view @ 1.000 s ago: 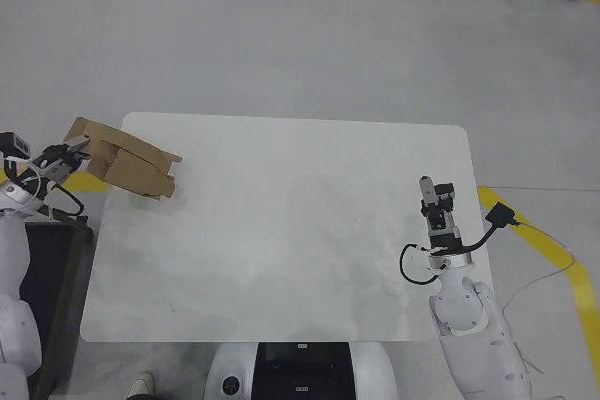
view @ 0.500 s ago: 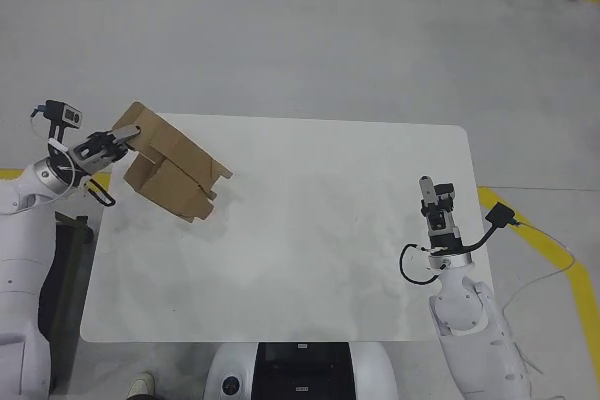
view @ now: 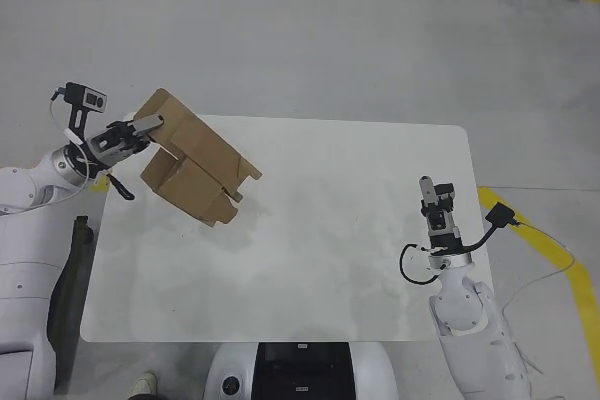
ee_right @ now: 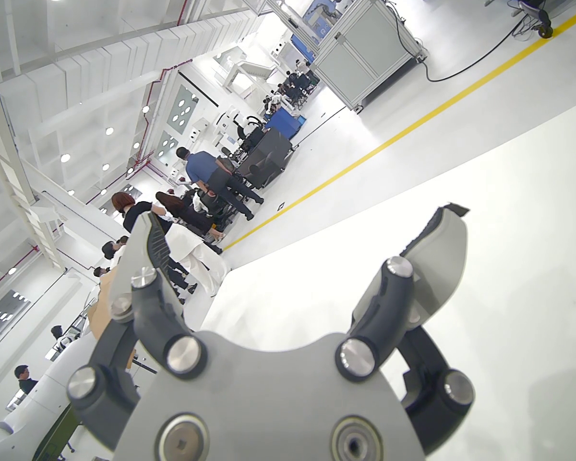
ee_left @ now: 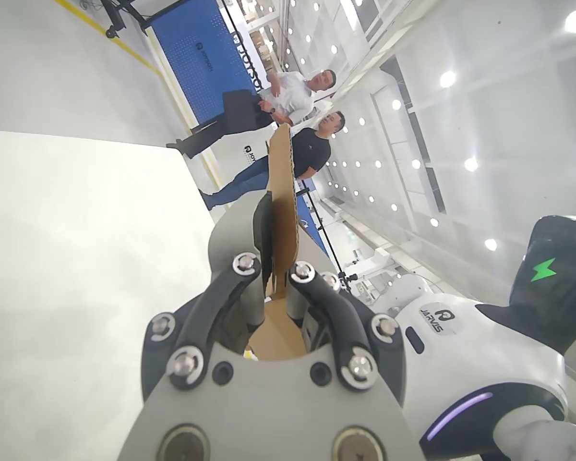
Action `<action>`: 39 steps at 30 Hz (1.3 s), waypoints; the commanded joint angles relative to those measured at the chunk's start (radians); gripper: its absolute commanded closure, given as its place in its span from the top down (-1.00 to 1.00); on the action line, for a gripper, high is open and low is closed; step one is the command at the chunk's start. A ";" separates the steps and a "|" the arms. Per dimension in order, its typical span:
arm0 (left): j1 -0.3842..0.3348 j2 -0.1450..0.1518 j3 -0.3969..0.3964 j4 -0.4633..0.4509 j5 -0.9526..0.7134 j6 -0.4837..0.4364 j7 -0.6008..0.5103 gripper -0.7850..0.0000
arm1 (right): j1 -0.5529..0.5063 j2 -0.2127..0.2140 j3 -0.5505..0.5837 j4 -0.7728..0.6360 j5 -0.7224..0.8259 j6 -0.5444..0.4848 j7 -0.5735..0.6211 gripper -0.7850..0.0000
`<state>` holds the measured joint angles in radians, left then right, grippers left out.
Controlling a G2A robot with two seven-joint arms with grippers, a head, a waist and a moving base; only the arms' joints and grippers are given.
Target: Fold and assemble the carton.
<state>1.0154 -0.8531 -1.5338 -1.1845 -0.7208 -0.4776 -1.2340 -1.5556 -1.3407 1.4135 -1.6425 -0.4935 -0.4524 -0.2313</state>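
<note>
A flat brown cardboard carton (view: 195, 160) hangs over the table's far left corner, its flaps trailing toward the table's middle. My left gripper (view: 150, 122) is shut on the carton's far edge; the left wrist view shows the corrugated edge of the carton (ee_left: 283, 184) pinched between the two fingers of the left gripper (ee_left: 274, 247). My right gripper (view: 438, 190) stands near the table's right edge, far from the carton. In the right wrist view the right gripper (ee_right: 297, 232) is open with nothing between its fingers.
The white table (view: 320, 230) is bare between the carton and the right arm. A dark bin (view: 65, 290) stands beside the table's left edge. Yellow floor tape (view: 580, 290) runs off to the right.
My left arm has swung the carton rightward and farther in over the table's far left corner. The right arm has kept still.
</note>
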 commanded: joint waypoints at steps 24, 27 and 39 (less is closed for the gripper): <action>-0.003 -0.001 0.002 0.000 -0.006 0.004 -0.002 -1.00 | 0.000 0.000 0.000 0.000 0.000 0.000 0.000 1.00; -0.003 -0.001 0.002 0.000 -0.006 0.004 -0.002 -1.00 | 0.000 0.000 0.000 0.001 0.001 0.003 0.003 1.00; -0.084 -0.041 0.141 0.081 -0.085 0.020 -0.045 -1.00 | 0.003 0.002 -0.091 -0.068 0.154 0.041 0.333 1.00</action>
<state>0.9436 -0.8889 -1.4087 -1.1218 -0.7914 -0.4568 -1.2759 -1.5568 -1.3396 1.3244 -1.7073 -0.3658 -0.4174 0.0493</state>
